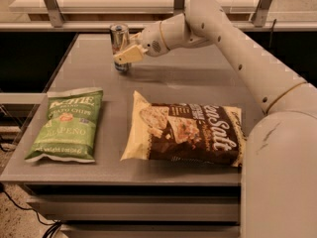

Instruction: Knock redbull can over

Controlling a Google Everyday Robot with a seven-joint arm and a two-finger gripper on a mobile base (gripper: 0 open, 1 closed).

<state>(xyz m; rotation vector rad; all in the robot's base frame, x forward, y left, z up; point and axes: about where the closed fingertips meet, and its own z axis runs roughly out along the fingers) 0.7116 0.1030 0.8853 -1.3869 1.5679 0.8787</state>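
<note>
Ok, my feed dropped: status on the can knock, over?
Gripper at the grey table's far side, overlapping the slim silver-and-blue metal can; contact unclear. Can upright, not yet knocked. Green chip bag and brown chip bag lie nearer, well apart.

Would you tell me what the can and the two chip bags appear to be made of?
Can: likely thin metal, judging by its shiny silver top and rim; the gripper is at its mid-height. Green bag and brown bag: probably plastic film, crinkled, with soft glossy highlights.
</note>
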